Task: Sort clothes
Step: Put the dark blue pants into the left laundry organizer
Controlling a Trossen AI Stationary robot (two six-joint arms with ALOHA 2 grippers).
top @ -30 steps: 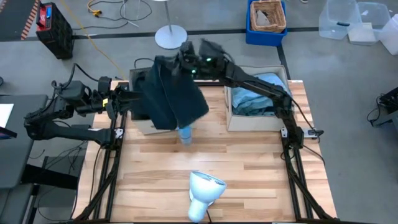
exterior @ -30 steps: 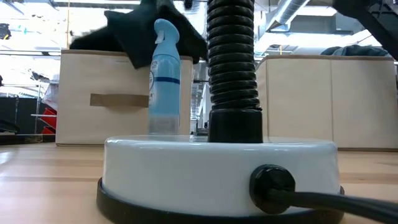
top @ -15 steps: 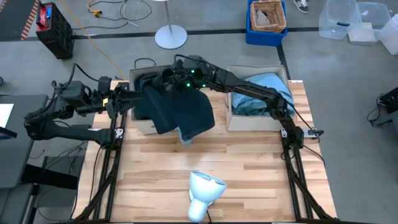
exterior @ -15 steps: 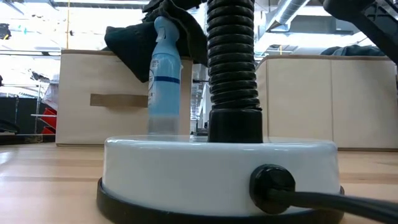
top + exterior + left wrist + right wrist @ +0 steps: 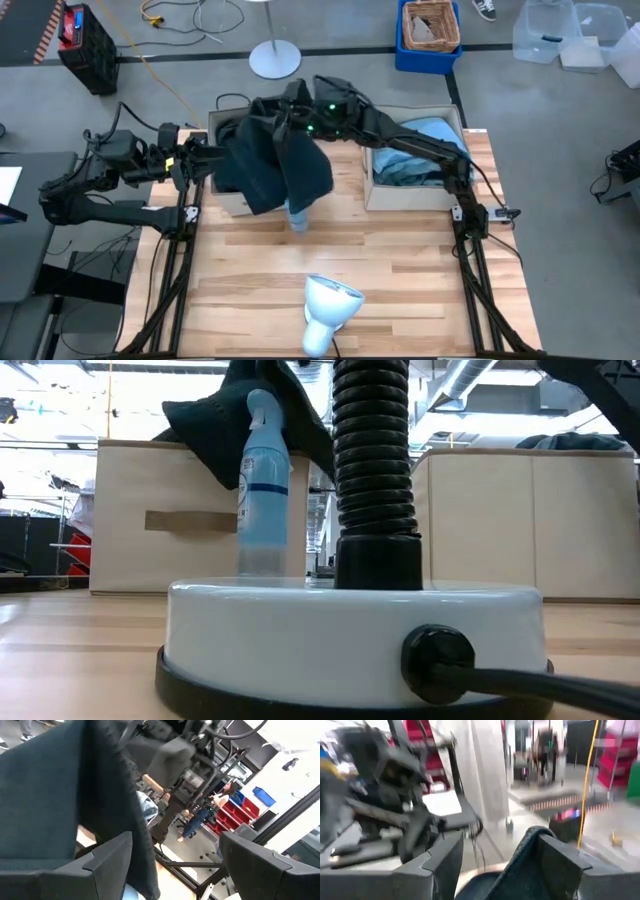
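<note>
Right gripper (image 5: pixel 283 112) hung over the left beige box (image 5: pixel 226 200), fingers (image 5: pixel 445 862) part open around the top edge of a dark teal-black garment (image 5: pixel 278 165) — fabric showed between them in the right wrist view. The garment hung straight down from the grip, long axis vertical, its lower half draped over the box's near rim behind the blue spray bottle (image 5: pixel 264 485). The box opening lay below and slightly left of the fingers; judged, release needs a small shift left.

Left gripper (image 5: pixel 203 156) waited at the desk's (image 5: pixel 400 270) left edge beside that box, fingers spread apart, empty. Turquoise clothes (image 5: pixel 415 150) filled the right box (image 5: pixel 420 195).
</note>
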